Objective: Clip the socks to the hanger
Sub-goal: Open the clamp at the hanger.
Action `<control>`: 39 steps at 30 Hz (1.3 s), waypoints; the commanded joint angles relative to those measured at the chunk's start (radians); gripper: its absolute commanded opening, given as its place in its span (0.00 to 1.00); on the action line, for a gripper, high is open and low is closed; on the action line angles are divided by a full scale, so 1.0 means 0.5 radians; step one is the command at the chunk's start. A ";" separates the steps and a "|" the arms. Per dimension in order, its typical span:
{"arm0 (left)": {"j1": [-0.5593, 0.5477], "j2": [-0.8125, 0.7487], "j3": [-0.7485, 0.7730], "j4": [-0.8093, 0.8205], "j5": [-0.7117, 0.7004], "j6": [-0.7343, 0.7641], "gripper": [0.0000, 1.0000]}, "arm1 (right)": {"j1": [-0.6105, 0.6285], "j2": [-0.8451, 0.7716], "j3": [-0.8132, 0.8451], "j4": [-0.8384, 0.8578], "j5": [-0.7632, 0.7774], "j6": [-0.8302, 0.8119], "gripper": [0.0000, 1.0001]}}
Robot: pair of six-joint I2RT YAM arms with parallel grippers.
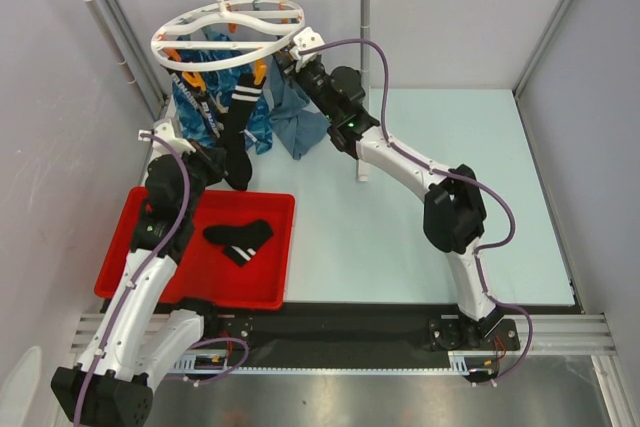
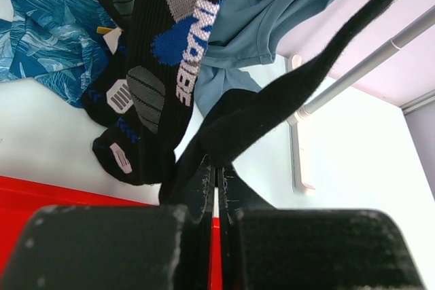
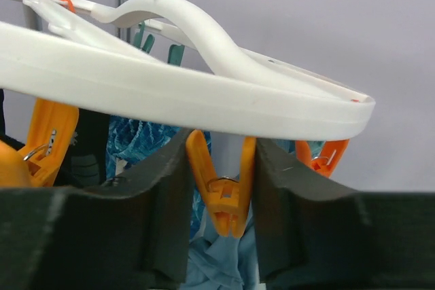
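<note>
The white ring hanger (image 1: 228, 35) hangs from the rail with orange clips under its rim. My left gripper (image 1: 232, 175) (image 2: 217, 168) is shut on the lower end of a black sock (image 1: 240, 117) (image 2: 306, 86) with white stripes. That sock stretches up toward a clip at the hanger's near rim. Another black sock (image 2: 163, 52) with white lettering hangs beside it. A third sock (image 1: 238, 240) lies in the red tray (image 1: 130, 247). My right gripper (image 1: 283, 59) (image 3: 219, 161) sits under the hanger rim (image 3: 204, 100), its fingers pressed on both handles of an orange clip (image 3: 224, 195).
A blue patterned cloth (image 1: 200, 107) (image 2: 47, 25) and a grey-blue cloth (image 1: 300, 122) (image 2: 272, 11) hang behind the socks. The grey rail stand (image 1: 365, 67) has a post just behind my right arm. More orange clips (image 3: 41, 140) hang on either side.
</note>
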 commanded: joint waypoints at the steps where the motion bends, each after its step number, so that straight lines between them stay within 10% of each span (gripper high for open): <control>1: 0.028 -0.044 -0.014 0.061 0.034 -0.024 0.00 | 0.009 0.016 0.128 0.031 0.078 -0.007 0.34; 3: 0.032 -0.044 -0.014 0.058 0.034 -0.024 0.00 | 0.003 0.007 0.113 0.031 0.060 0.014 0.00; 9: 0.038 -0.026 0.007 0.024 0.043 -0.039 0.01 | -0.009 -0.039 0.174 -0.165 -0.066 0.152 0.00; 22: 0.041 -0.013 0.075 -0.111 0.043 -0.119 0.62 | -0.064 -0.269 0.273 -0.902 -0.269 0.802 0.00; 39: 0.041 -0.056 -0.078 -0.727 0.086 -0.635 0.72 | -0.070 -0.303 0.438 -1.209 -0.443 1.238 0.00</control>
